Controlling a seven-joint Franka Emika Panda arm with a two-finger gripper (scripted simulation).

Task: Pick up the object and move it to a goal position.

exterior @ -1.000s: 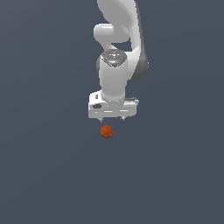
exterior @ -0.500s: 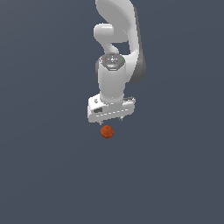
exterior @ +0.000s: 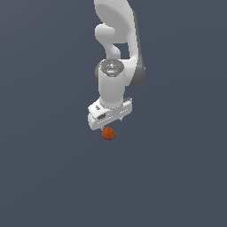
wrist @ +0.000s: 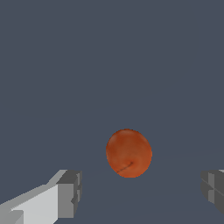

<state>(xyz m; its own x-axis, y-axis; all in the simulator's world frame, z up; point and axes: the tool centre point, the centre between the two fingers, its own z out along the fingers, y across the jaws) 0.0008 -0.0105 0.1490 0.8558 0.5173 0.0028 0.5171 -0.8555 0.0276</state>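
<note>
Ball [wrist: 128, 152], one, orange-red, between two grey fingertips [wrist: 70, 193], jaws wide apart, one white arm [exterior: 116, 53].

Arm [exterior: 116, 31]: glossy white rounded links with darker grey bands at the joints; wrist joint [exterior: 112, 67] capped by a grey disc bearing small red and green marks; gripper [exterior: 109, 122] body a white rectangular block; fingers [wrist: 70, 193] white, ending in blocky grey pads; no cables visible.
</note>
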